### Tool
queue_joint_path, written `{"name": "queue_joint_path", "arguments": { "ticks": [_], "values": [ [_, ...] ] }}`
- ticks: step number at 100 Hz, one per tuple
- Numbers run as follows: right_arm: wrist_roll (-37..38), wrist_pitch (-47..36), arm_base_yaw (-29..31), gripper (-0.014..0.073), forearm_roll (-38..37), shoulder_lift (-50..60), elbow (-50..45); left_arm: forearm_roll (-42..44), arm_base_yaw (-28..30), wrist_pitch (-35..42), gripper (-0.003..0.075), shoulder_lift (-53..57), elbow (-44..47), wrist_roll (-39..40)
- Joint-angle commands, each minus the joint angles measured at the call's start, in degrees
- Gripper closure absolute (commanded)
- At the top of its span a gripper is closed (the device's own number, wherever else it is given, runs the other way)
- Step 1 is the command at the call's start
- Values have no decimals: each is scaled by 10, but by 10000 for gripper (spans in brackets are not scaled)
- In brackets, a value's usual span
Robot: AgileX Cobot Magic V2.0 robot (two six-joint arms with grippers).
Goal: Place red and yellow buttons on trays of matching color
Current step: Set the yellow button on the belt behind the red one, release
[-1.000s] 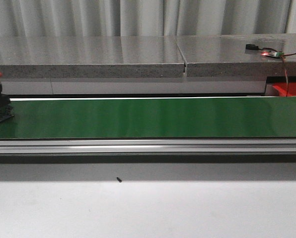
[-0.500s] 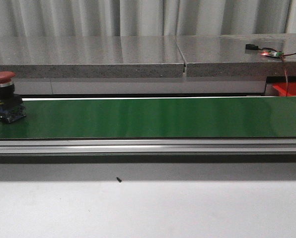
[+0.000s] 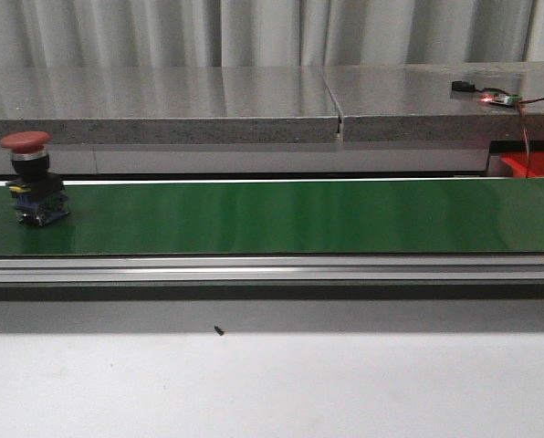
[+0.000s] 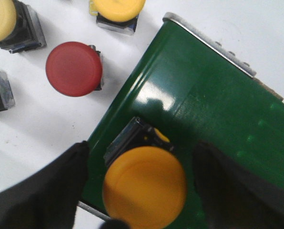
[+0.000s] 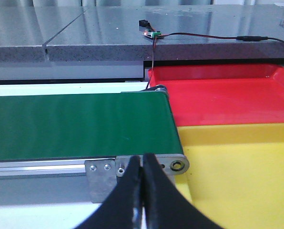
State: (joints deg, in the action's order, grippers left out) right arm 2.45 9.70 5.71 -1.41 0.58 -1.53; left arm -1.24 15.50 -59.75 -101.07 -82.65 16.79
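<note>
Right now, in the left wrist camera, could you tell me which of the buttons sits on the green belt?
The large yellow button between the left hand's fingers; the red one and the other yellow ones sit on the white table.

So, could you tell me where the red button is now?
Front view: the red button stands upright at the green belt's far left end.

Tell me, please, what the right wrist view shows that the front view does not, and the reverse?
Only the right wrist view shows the yellow tray, the whole red tray beside it, the belt's end roller and the right gripper, shut. Only the front view shows the red button riding the belt near its left end. Both share the green belt, the grey stone counter and the small lit circuit board.
</note>
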Motion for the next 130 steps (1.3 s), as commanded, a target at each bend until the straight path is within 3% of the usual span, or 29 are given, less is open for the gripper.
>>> {"name": "queue_joint_path", "arguments": {
  "ticks": [1, 23, 30, 37, 56, 78, 130],
  "values": [
    [-3, -46, 0, 661, 0, 12, 8, -8, -5, 17, 162, 29, -20, -5],
    [-3, -46, 0, 661, 0, 12, 8, -10, -49, 57, 167, 76, -20, -54],
    [-3, -46, 0, 661, 0, 12, 8, -10, -80, 66, 206, 100, -20, -77],
    [-3, -46, 0, 661, 0, 12, 8, -9, -116, 71, 305, 121, -20, -93],
    [-3, -46, 0, 661, 0, 12, 8, 28, -219, 75, 734, 166, -18, -116],
    [-3, -46, 0, 661, 0, 12, 8, 31, -296, 53, 738, 213, -18, -122],
    [-3, -46, 0, 661, 0, 12, 8, 12, -299, 56, 738, 437, 131, -116]
  ]
}}
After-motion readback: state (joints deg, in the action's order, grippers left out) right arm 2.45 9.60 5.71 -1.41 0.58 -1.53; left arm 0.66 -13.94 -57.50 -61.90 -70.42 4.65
